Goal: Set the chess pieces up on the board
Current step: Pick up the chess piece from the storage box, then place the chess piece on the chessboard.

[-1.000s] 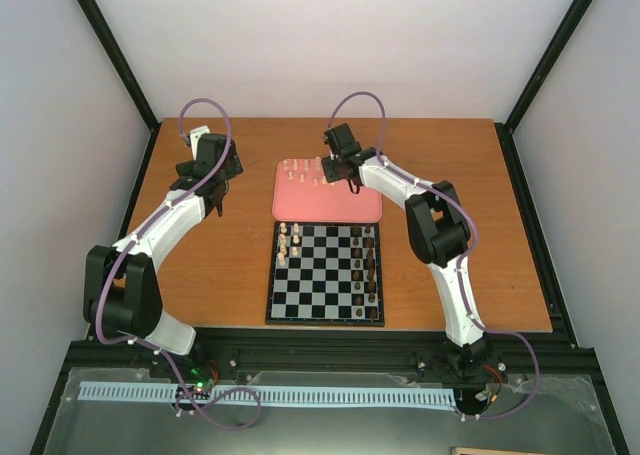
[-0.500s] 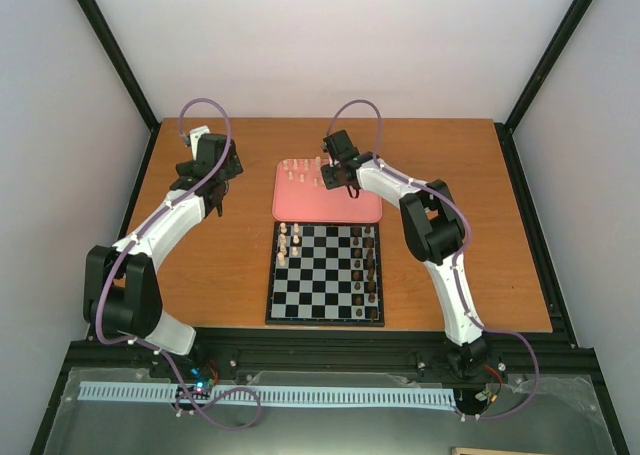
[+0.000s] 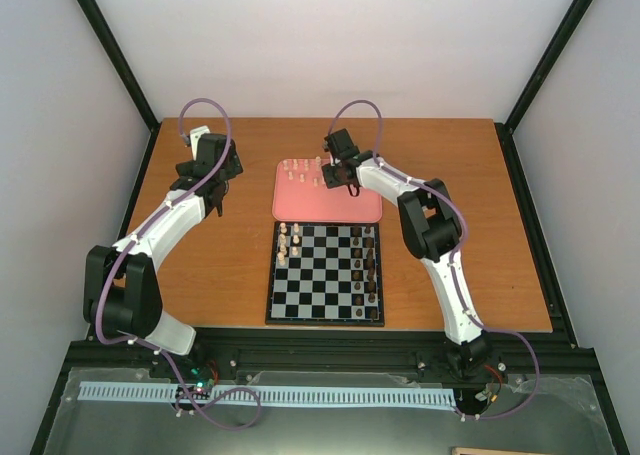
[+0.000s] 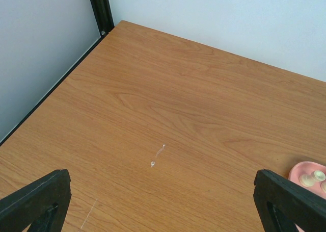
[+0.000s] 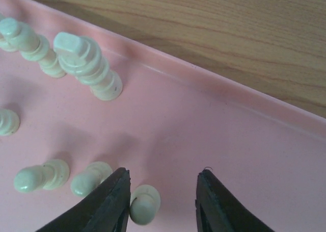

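The board (image 3: 325, 286) lies near the table's front. Cream chess pieces (image 3: 285, 243) stand along its left side and dark ones (image 3: 371, 265) along its right. More cream pieces (image 3: 299, 170) stand on the pink tray (image 3: 350, 207) behind it. My right gripper (image 3: 339, 181) is low over that tray. In the right wrist view it (image 5: 163, 180) is open around a small cream pawn (image 5: 144, 205). The pawn rests against the left finger (image 5: 109, 201), well apart from the right one (image 5: 219, 204). My left gripper (image 4: 162, 180) is wide open over bare wood.
Beside my right fingers stand two more pawns (image 5: 90, 179) (image 5: 41, 175), with a taller piece (image 5: 86, 63) by the tray's far rim (image 5: 214, 84). A corner of the tray (image 4: 296, 172) shows in the left wrist view. Black frame posts (image 3: 115, 60) and white walls enclose the table.
My right gripper has shifted slightly over the tray and its jaws have narrowed a little around the pawn. The left arm has not moved.
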